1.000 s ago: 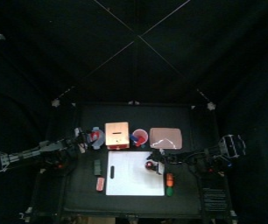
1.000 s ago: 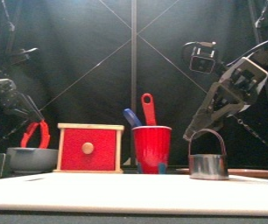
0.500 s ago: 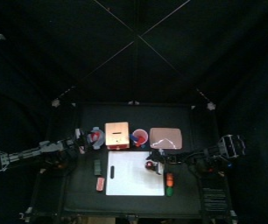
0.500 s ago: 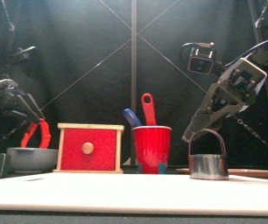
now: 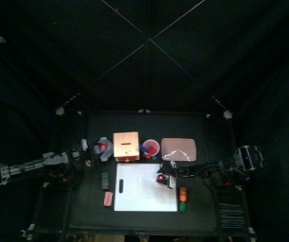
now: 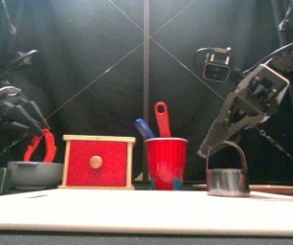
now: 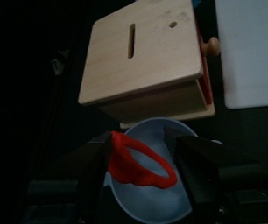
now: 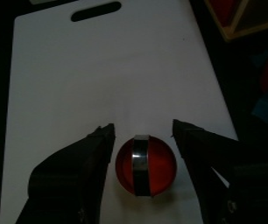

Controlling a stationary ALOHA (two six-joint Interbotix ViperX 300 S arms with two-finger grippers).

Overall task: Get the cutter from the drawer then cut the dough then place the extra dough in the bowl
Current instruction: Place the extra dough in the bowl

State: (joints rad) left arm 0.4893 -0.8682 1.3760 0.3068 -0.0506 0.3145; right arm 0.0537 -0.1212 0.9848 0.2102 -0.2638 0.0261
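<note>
Dough ring [image 6: 42, 145] stays still over the bowl [image 6: 32, 175], left pincer [image 7: 146, 150] open around it; right pincer [image 8: 143, 129] open over cutter [image 6: 227, 181].

The blue-grey bowl [image 7: 160, 206] runs off the left wrist view's bottom edge.

We see the white cutting board [image 8: 107, 79] spread beneath our right gripper [image 8: 143, 133], whose jaws stand apart. On the board, between them, sits the round metal cutter [image 8: 140, 163], ringing a disc of red dough [image 8: 161, 166], with neither jaw touching it. A wooden box [image 8: 260, 21] corner shows just beside the board.
</note>
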